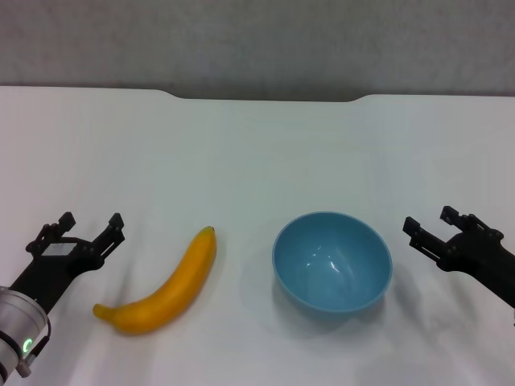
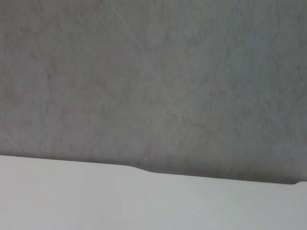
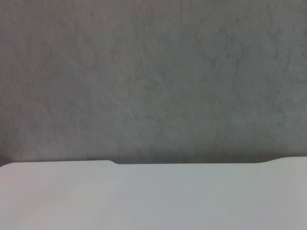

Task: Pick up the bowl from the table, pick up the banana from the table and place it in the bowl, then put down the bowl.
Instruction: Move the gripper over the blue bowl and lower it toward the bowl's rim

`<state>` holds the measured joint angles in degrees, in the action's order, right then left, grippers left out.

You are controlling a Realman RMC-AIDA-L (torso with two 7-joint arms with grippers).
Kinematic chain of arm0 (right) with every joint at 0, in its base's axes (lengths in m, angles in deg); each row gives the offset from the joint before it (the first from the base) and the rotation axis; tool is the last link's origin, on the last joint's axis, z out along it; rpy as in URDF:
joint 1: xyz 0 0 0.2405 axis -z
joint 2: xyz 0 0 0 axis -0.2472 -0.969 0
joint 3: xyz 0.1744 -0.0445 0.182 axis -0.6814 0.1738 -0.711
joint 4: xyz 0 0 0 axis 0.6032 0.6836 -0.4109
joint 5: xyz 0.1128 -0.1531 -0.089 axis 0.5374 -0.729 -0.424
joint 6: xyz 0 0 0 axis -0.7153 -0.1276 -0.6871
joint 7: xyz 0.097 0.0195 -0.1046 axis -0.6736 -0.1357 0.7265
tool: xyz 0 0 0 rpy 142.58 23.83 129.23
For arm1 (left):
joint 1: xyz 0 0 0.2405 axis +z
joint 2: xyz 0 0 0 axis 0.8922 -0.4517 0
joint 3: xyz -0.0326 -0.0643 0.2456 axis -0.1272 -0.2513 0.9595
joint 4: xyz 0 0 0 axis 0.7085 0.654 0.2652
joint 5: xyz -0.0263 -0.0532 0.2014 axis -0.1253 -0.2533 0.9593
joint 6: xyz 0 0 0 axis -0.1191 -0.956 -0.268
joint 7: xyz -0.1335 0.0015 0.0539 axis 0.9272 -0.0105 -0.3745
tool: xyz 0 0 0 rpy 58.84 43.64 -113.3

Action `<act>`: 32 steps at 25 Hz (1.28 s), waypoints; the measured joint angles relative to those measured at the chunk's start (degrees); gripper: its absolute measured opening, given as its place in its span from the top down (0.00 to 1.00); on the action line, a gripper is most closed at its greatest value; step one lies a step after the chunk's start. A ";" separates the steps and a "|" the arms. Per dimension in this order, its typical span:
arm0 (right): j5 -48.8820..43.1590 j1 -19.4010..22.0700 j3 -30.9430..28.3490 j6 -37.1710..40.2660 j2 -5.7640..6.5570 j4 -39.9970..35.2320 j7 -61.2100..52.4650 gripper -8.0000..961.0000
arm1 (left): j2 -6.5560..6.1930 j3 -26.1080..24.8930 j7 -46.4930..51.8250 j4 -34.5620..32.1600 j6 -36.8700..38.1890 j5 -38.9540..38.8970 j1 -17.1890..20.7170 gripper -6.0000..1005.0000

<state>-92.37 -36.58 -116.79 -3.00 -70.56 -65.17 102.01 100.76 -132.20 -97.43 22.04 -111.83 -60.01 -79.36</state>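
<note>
Head view alone carries the objects: the bowl (image 1: pixel 332 260) sits upright on the white desk (image 1: pixel 257 145), right of centre, with the banana (image 1: pixel 161 286) lying just to its left, apart from it. The left end effector (image 1: pixel 87 227) hovers near the banana's left side, fingers spread wide and empty. The right end effector (image 1: pixel 431 226) hangs just right of the bowl, likewise spread and empty. Both wrist views show only the desk's notched far edge (image 2: pixel 144 170) (image 3: pixel 115 163) and the grey wall (image 3: pixel 153 76).
</note>
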 joint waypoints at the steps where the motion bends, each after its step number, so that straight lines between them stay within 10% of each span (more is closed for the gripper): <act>1: 0.00 0.00 0.00 0.00 0.00 0.00 0.00 0.15 | 0.00 0.00 0.21 0.01 -0.13 0.00 -0.03 0.11; 20: -0.25 0.90 1.55 0.22 0.17 3.65 -0.07 0.15 | -0.83 -0.01 0.60 3.73 -0.42 1.76 1.50 0.12; 26: -3.01 2.51 1.92 6.77 0.60 11.71 -3.43 0.15 | -2.61 -2.16 3.03 14.62 7.63 7.01 5.02 0.12; 32: -23.63 8.15 1.71 25.50 1.20 35.96 -19.71 0.15 | -5.88 -4.78 9.37 36.95 28.16 17.02 11.76 0.13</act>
<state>-116.00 -28.43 -115.08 22.50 -69.36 -29.22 82.30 94.88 -136.98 -88.07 58.99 -83.67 -42.99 -67.60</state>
